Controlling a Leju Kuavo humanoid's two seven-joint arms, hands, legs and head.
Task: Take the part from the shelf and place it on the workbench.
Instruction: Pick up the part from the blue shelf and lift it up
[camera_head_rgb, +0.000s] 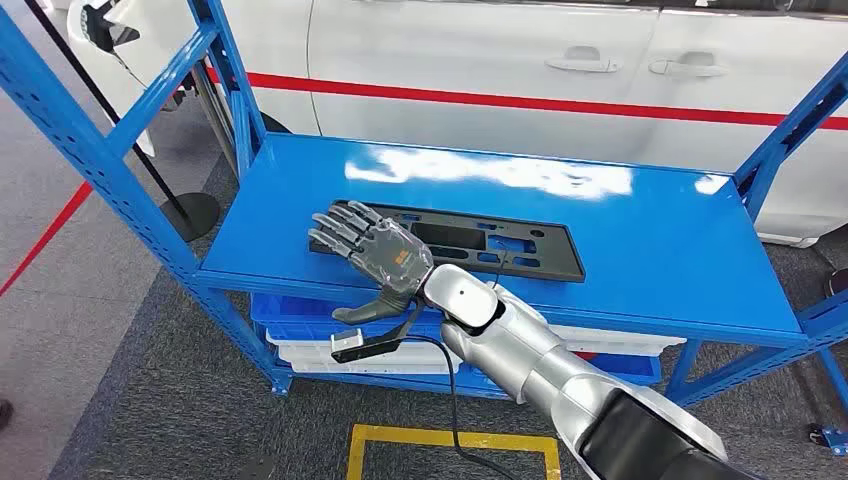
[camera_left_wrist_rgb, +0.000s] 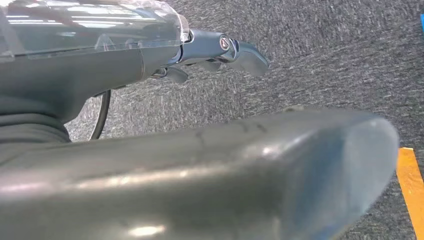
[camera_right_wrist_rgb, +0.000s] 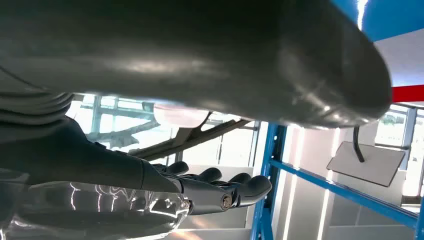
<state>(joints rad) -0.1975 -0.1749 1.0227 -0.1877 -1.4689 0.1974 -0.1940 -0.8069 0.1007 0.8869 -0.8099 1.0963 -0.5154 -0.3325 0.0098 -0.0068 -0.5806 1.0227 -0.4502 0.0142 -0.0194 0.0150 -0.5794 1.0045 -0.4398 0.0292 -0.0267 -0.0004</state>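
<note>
Blue bins (camera_head_rgb: 300, 312) sit on the lower level of the shelf (camera_head_rgb: 620, 230), under its top deck; white trays (camera_head_rgb: 320, 352) are stacked just below them, and what they hold cannot be made out from the head view. The shelf is a blue metal rack with a glossy top deck that throws back the ceiling lights. It stands on grey carpet (camera_head_rgb: 150, 400); a yellow taped rectangle (camera_head_rgb: 450, 445) marks the floor in front of the shelf, and a red line (camera_head_rgb: 45, 240) runs across the floor to the left of it. Behind the shelf stands a white car (camera_head_rgb: 480, 60) with a red stripe along its doors.

On the top deck, toward the front edge, lies the part (camera_head_rgb: 520, 242), a flat black plastic panel with cut-outs. Its long axis runs side to side along the shelf, roughly parallel to the front edge.

The right hand (camera_head_rgb: 370, 250) is over the left end of the part, palm down, fingers stretched out flat and apart, thumb hanging off below the shelf's front edge; it has hold of nothing. The left hand (camera_left_wrist_rgb: 220, 50) hangs above the carpet, away from the shelf, fingers loosely extended, with nothing in it.
</note>
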